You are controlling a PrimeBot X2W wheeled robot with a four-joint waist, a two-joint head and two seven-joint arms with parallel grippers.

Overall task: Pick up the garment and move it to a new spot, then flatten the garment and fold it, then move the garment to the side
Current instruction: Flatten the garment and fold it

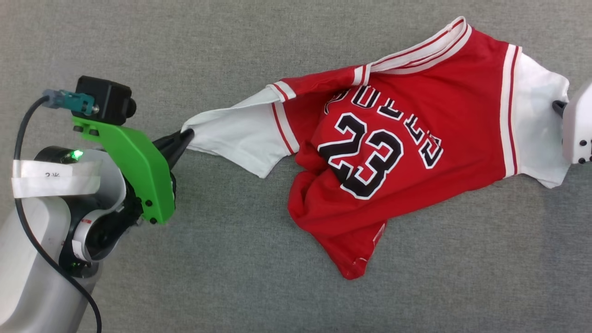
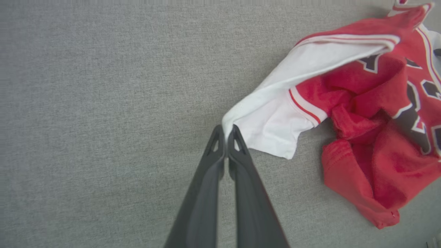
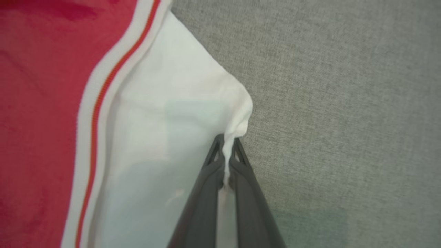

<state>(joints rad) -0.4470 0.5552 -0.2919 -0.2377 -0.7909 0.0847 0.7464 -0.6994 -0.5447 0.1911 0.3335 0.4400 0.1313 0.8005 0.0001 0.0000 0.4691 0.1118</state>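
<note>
Head view. Garment (image 1: 407,120) flat on the grey tabletop (image 1: 231,46), stretched crosswise, long axis running sleeve to sleeve between the two arms. Left white sleeve (image 1: 231,134) pulled out to a point and pinched at its tip by the left jaws, just ahead of the green bracket (image 1: 134,171). Right white sleeve (image 1: 539,106) touching a dark fingertip beside the right arm's pale casing (image 1: 578,129) at the picture's edge. Red body between them rumpled, number and lettering skewed, hem (image 1: 356,259) bunched and trailing toward the near side.

Left wrist view. Fingers (image 2: 213,165) pressed together on the sleeve corner (image 2: 275,127), cloth caught right at the tips. Rest of the garment straight ahead and off to that view's right, red folds heaped on the tabletop.

Right wrist view. Fingers (image 3: 241,179) closed on a thin pleat of white sleeve (image 3: 172,120), fabric running down between them. Striped trim (image 3: 100,103) and red body (image 3: 41,103) to that view's left, bare tabletop to its right.

Judgement: one sleeve end in each grip, each arm nearest its own end, so the coming move probably hinges on keeping that sleeve-to-sleeve line taut, whether lifting or drawing apart. Both holds shallow, at the very edge of the cloth; a slip looks possible under a hard pull.
</note>
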